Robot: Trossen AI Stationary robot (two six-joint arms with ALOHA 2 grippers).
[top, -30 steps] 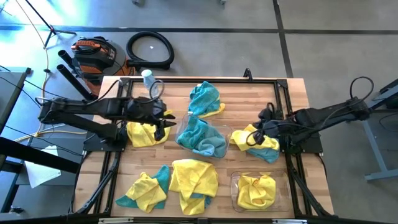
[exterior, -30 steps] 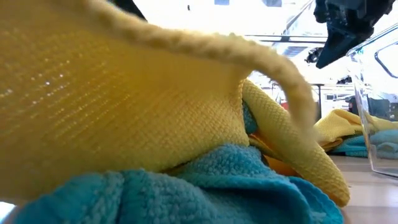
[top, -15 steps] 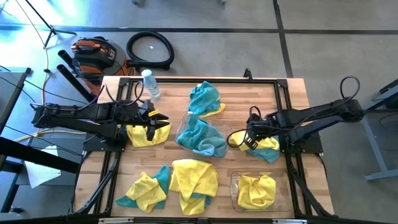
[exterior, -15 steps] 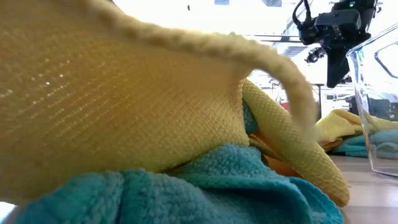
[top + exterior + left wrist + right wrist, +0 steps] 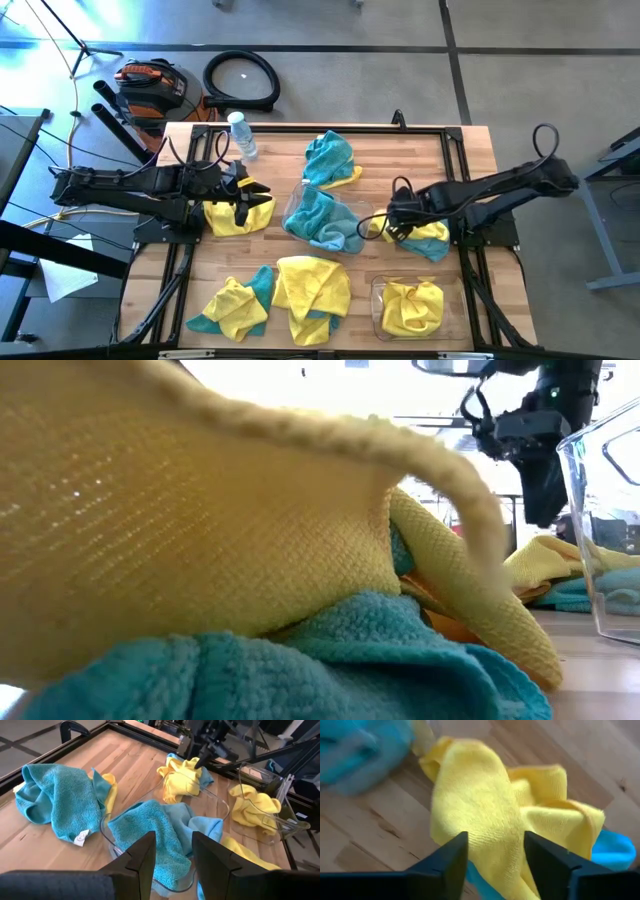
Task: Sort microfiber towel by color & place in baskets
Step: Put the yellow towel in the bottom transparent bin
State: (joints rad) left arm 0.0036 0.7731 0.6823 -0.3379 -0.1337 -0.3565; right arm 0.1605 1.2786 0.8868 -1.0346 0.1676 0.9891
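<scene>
My right gripper (image 5: pixel 383 226) (image 5: pixel 495 865) stands open, pointing down just above a yellow towel (image 5: pixel 408 222) (image 5: pixel 480 800) that lies on a teal one (image 5: pixel 432 247) at the table's right. The low view shows its fingers (image 5: pixel 545 500) clear of that cloth. My left gripper (image 5: pixel 262 196) (image 5: pixel 172 865) is open and holds nothing, above another yellow towel (image 5: pixel 232 216) at the left. One clear basket (image 5: pixel 357 212) in the middle holds teal towels (image 5: pixel 150 825). The other basket (image 5: pixel 376 300), near right, holds a yellow towel (image 5: pixel 412 306).
A teal towel over a yellow one (image 5: pixel 330 158) lies at the far middle. Two mixed yellow and teal heaps (image 5: pixel 235 305) (image 5: pixel 312 290) lie near the front edge and fill the low view. A clear bottle (image 5: pixel 240 135) stands far left. A dark frame (image 5: pixel 455 170) rims the table.
My right gripper has gone toward the table's middle and down over the yellow towel, tipping to point downward, and its fingers have opened. My left gripper has drawn back a little toward the table's left edge. No towel has moved.
</scene>
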